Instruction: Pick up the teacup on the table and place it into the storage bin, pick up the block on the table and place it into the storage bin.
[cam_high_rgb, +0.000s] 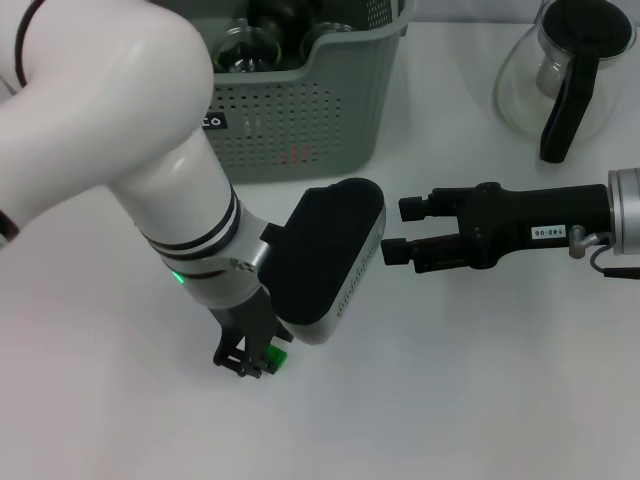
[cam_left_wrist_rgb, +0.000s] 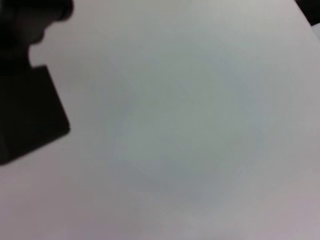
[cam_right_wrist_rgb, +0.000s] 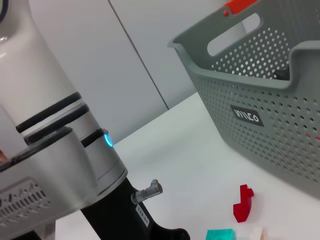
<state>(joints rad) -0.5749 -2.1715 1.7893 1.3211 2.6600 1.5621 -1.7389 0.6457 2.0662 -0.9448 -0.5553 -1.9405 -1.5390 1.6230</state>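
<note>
Mostly hidden under the left gripper, the green block sits between its closing fingers on the tabletop. Storage bin holds glassware. Right gripper hovers, fingers spread.

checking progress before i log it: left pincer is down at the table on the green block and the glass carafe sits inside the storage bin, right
Not quite. The head view shows the glass carafe standing on the table to the right of the storage bin, not inside it. The rest holds: the left pincer is down at the table on the green block.
</note>
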